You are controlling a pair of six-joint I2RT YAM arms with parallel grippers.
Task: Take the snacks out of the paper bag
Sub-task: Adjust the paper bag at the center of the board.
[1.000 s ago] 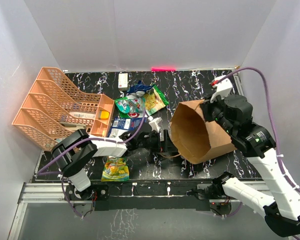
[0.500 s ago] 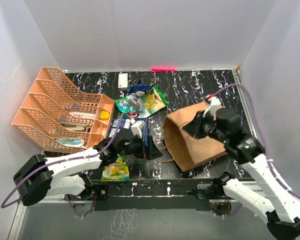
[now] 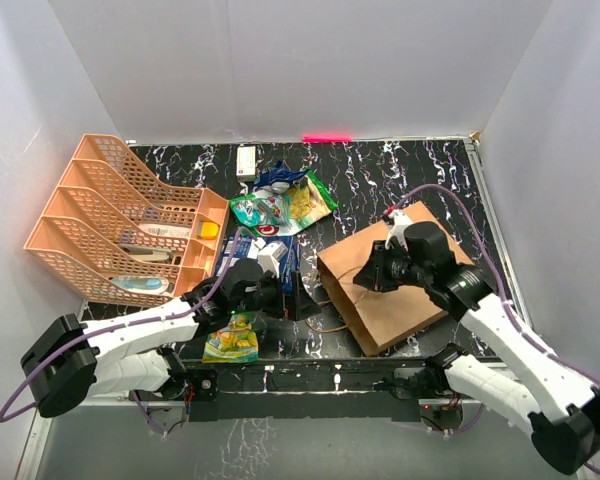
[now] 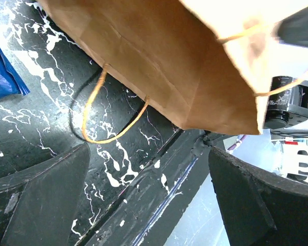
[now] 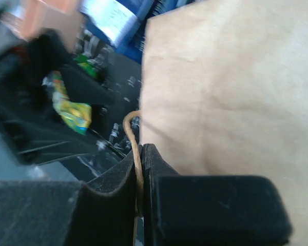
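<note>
Paper bag (image 3: pixel 400 300) lies on its side on the table (image 3: pixel 380 165), right of centre.
Right tool (image 5: pixel 140 154) is clenched on the bag's loop handle (image 5: pixel 129 123). Left tool (image 4: pixel 149 154) is released, jaws wide apart, near the bag. Snack packets (image 3: pixel 280 208) lie on the table left of the bag.

Bright, even overhead light fills the top view, and shadows barely show on the black marbled table (image 3: pixel 380 170) around the open brown kraft paper bag (image 3: pixel 400 295). A pink glowing strip (image 3: pixel 326 138) lies far behind the bag. From the left wrist, the bag's upper edge is overexposed and blurred. From the right wrist, everything left of the bag smears.
</note>
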